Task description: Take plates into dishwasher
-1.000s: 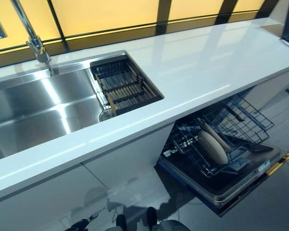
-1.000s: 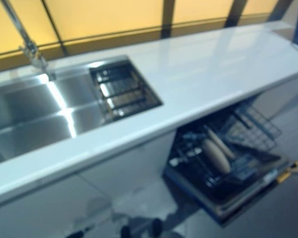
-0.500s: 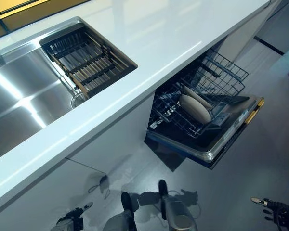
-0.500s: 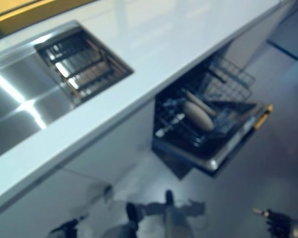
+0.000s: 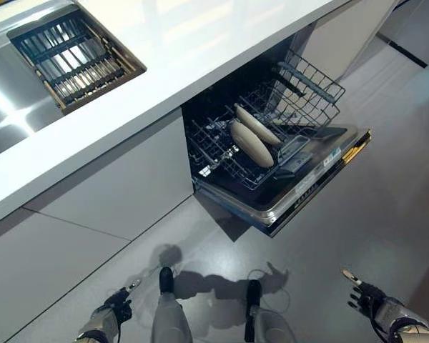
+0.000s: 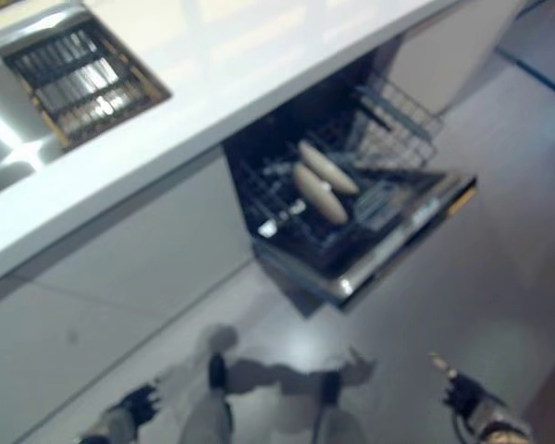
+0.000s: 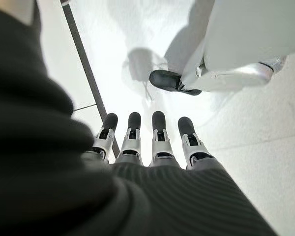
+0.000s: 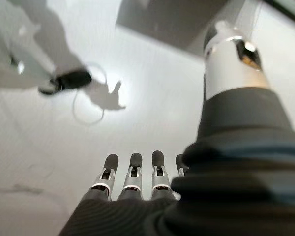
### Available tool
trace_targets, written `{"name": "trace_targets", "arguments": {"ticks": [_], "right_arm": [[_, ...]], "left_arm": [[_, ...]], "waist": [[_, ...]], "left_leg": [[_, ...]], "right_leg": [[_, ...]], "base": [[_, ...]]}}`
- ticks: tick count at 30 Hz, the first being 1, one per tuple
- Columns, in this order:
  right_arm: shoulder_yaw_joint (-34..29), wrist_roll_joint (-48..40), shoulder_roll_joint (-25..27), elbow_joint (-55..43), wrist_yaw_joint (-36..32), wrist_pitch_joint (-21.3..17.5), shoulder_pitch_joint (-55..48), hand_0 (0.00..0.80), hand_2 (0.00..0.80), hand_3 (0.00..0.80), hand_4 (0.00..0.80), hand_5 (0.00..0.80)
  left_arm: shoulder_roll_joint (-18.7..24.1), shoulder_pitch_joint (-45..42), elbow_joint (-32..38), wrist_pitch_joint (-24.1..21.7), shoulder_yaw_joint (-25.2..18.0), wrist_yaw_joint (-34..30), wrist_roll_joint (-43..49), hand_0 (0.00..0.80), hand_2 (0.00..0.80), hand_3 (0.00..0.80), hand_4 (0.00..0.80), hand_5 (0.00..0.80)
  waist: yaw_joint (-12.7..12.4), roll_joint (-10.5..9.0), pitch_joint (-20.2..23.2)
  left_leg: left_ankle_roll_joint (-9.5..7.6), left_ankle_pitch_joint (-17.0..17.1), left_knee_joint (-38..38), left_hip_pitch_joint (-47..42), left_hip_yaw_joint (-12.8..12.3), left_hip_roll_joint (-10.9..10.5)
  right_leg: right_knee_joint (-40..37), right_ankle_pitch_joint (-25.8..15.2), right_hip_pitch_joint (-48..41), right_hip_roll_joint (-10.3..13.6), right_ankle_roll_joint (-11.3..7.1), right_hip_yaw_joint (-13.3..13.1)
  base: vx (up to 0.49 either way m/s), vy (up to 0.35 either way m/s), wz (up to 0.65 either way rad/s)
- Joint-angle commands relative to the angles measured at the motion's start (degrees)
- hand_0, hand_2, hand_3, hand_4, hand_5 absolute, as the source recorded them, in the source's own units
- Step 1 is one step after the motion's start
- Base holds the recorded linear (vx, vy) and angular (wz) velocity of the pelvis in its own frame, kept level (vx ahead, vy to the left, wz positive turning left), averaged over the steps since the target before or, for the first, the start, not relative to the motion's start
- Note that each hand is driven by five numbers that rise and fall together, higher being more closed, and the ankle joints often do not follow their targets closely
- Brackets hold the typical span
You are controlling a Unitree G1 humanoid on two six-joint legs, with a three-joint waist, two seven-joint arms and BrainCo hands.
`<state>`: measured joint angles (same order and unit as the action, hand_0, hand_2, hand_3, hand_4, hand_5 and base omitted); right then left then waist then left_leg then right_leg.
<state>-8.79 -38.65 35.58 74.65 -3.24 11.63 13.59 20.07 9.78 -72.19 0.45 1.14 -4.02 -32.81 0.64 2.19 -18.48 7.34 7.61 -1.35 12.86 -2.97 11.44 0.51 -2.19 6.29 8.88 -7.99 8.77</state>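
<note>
1. Already two plates (image 5: 254, 136) stand on edge, side by side, in the pulled-out lower rack (image 5: 272, 132) of the open dishwasher (image 5: 300, 193), which sits under the white counter (image 5: 200, 43).
2. Neither hand holds anything. The left hand (image 5: 111, 314) hangs low over the floor, well away from the dishwasher on the sink side, its fingers (image 7: 157, 132) straight and slightly apart.
3. The right hand (image 5: 372, 296) hangs over the floor out in front of the dishwasher door, fingers (image 8: 132, 172) straight and empty too.
4. The dark drying rack (image 5: 71, 57) in the sink (image 5: 0, 121), further along the counter from the dishwasher, shows no plates, so the loading looks finished, or nearly so.
5. Risk from here: the lowered door and pulled-out rack jut into the walkway, so a step or arm swing toward the dishwasher could knock the rack and tip the plates.
</note>
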Motion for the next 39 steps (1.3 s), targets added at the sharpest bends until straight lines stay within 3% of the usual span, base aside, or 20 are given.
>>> {"name": "trace_targets", "arguments": {"ticks": [1,5,12,17,23,31,38,39], "right_arm": [[-1.59,-4.05,2.55,-0.08,4.21,0.15,4.01,0.0,0.0,0.0,0.0,0.0],[-1.0,-7.98,3.5,0.04,7.51,0.47,7.58,0.0,0.0,0.0,0.0,0.0],[-2.31,-14.62,2.04,-0.44,5.42,-0.53,10.45,0.0,0.0,0.0,0.0,0.0],[-2.13,-16.21,-0.39,-2.13,0.95,-3.03,12.3,0.0,0.0,0.0,0.0,0.0],[-2.66,-18.44,0.78,-3.66,-1.96,-6.35,17.37,0.0,0.0,0.0,0.0,0.0],[1.08,-18.63,3.69,-5.99,-5.56,-2.67,27.87,0.0,0.0,0.0,0.0,0.0],[3.55,-20.34,5.14,-5.93,-5.08,-0.52,34.71,0.0,0.0,0.0,0.0,0.0],[4.03,-20.19,5.14,-6.1,-5.29,-0.17,35.7,0.0,0.0,0.0,0.0,0.0]], "left_arm": [[2.23,2.27,-1.77,-2.41,0.92,-0.19,-3.27,0.0,0.0,0.0,0.0,0.0],[1.69,2.55,-1.52,-3.14,1.43,-0.75,-6.08,0.0,0.0,0.0,0.0,0.0],[-0.97,1.78,-2.66,-3.51,1.65,-1.63,-7.56,0.0,0.0,0.0,0.0,0.0],[-3.2,0.56,-3.29,-3.99,2.89,-2.55,-7.5,0.0,0.0,0.0,0.0,0.0],[-5.54,-1.26,-2.33,-4.41,4.72,-2.78,-7.68,0.0,0.0,0.0,0.0,0.0],[-6.33,-4.61,-1.77,-4.21,5.31,-3.63,-8.41,0.0,0.0,0.0,0.0,0.0],[-6.12,-6.18,0.22,-3.55,5.43,-2.82,-7.92,0.0,0.0,0.0,0.0,0.0],[-6.11,-6.4,0.51,-3.29,5.59,-2.45,-7.9,0.0,0.0,0.0,0.0,0.0]], "waist": [[-1.04,0.03,-3.15],[-0.86,2.78,-5.11],[-0.96,5.66,-5.99],[-1.23,7.07,-5.47],[-2.26,9.68,-4.61],[-4.94,12.23,-3.35],[-7.51,12.67,-3.01],[-7.99,12.32,-2.68]], "left_leg": [[-3.7,-3.06,-4.14,1.63,2.1,-3.28],[-3.39,-3.49,-8.57,4.0,2.09,-4.42],[-3.77,-5.2,-14.77,6.33,2.75,-6.31],[-4.07,-5.77,-15.52,4.97,3.44,-8.33],[-3.95,-5.74,-15.27,2.65,3.92,-10.72],[-3.85,-5.91,-15.5,0.28,3.78,-12.86],[-3.7,-6.53,-17.79,0.03,3.65,-12.9],[-3.39,-7.85,-18.34,-0.45,3.94,-13.19]], "right_leg": [[12.55,3.18,6.03,4.0,2.46,-1.62],[20.11,6.55,9.55,4.96,4.03,-1.63],[28.8,11.04,11.77,5.89,6.43,-2.01],[32.39,12.96,11.9,7.06,6.83,-2.36],[34.27,14.09,10.24,8.73,6.99,-1.73],[36.74,15.48,7.84,11.27,7.02,0.07],[39.58,16.75,5.46,13.85,6.78,2.43],[40.05,18.22,4.6,14.11,6.4,2.27]], "base": [[-0.15,0.026,0.08],[-0.182,0.05,0.1],[-0.066,0.059,0.13],[0.023,0.106,0.11],[0.059,0.115,0.11],[0.075,0.083,0.13],[0.06,-0.007,0.18],[0.135,-0.037,0.31]]}}
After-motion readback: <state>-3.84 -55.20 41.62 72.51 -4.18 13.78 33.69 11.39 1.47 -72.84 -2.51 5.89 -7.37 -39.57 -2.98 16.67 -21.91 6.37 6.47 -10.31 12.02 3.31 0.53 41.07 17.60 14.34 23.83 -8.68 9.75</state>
